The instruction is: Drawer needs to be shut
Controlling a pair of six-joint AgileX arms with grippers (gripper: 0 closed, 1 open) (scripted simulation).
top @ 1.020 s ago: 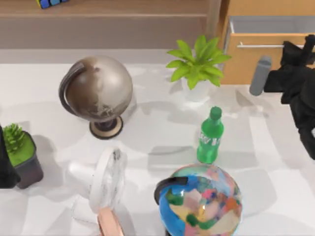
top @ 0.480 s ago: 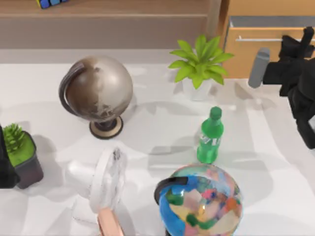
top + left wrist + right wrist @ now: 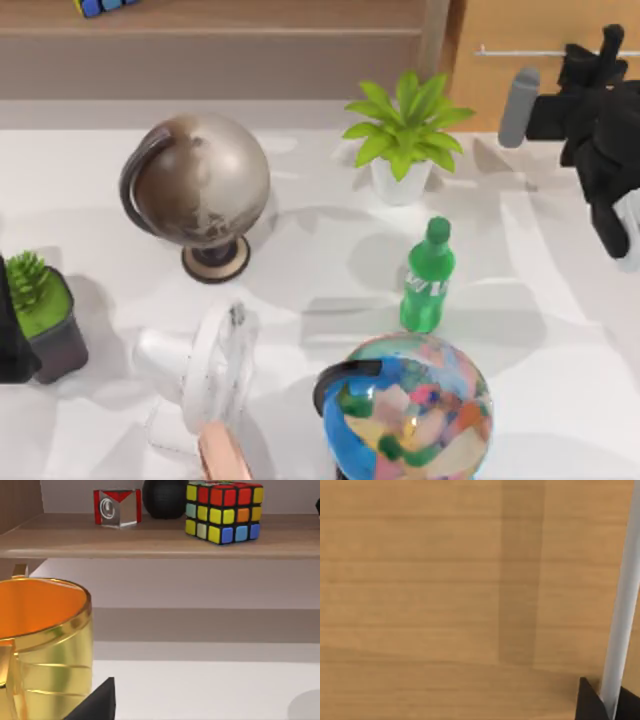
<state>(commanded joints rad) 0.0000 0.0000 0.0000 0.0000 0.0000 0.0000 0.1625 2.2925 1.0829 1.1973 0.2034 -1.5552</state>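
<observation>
Right gripper sits at the far right of the table's back edge, pressed up against the drawer. You cannot tell from any view how far its fingers are parted, or whether they grip anything. In the right wrist view, a dark fingertip lies just beside the silver handle, with the orange-brown wooden front close ahead.

Locate the drawer at the top right of the top view — its front stands beside the shelf, and its handle runs as a thin line toward the gripper. No white interior is visible above the front.

The left arm is parked at the table's left edge, next to a small potted plant. Its wrist view shows a gold cup close by and, on the shelf — a colour cube.

On the table you also see a grey globe, a leafy plant, a green bottle and a multicolour globe.
</observation>
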